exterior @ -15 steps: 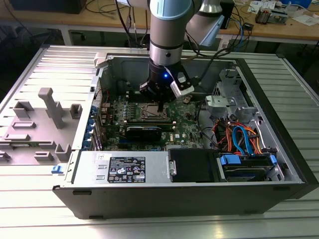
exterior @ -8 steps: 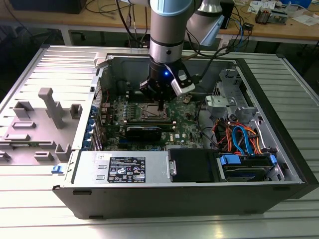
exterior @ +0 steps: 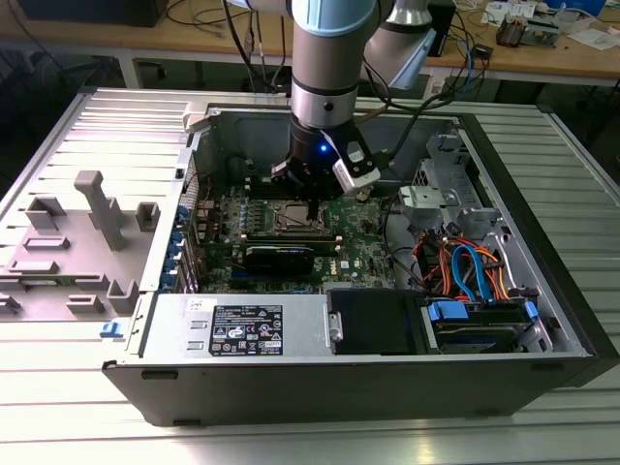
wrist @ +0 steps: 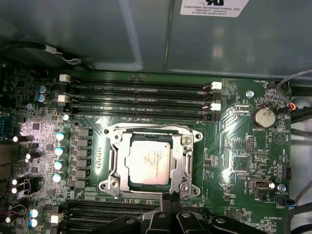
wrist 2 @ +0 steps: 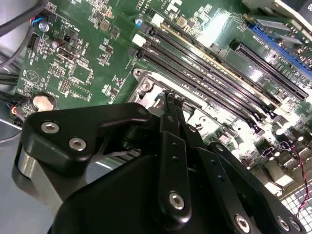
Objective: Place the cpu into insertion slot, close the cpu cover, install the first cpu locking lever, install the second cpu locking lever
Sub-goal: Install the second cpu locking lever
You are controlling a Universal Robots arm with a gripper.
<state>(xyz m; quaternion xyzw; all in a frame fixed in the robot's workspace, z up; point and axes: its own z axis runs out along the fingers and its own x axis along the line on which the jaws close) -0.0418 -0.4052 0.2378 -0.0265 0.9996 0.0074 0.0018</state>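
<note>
Green motherboard (wrist: 234, 131), cpu (wrist: 150, 161) beside end effector (wrist: 170, 199)

A black printed label (exterior: 247, 332) is sitting on the power supply housing (exterior: 170, 325) — a white sticker (wrist: 212, 7) is showing on the case wall (wrist: 97, 34); faint markings are lying across the cpu (wrist: 150, 162).

In the exterior view, the arm (exterior: 329, 58) is cut off by the frame's top edge, and its wrist covers the far part of the motherboard (exterior: 291, 237). The socket at centre frame is too small to show whether the cpu cover is down.

In the second wrist view, the gripper (wrist 2: 173, 101) body fills the lower half and hides most of the socket; its fingertips look pressed together.

In the first wrist view, the bottom edge crops the fingers (wrist: 165, 204).
</note>
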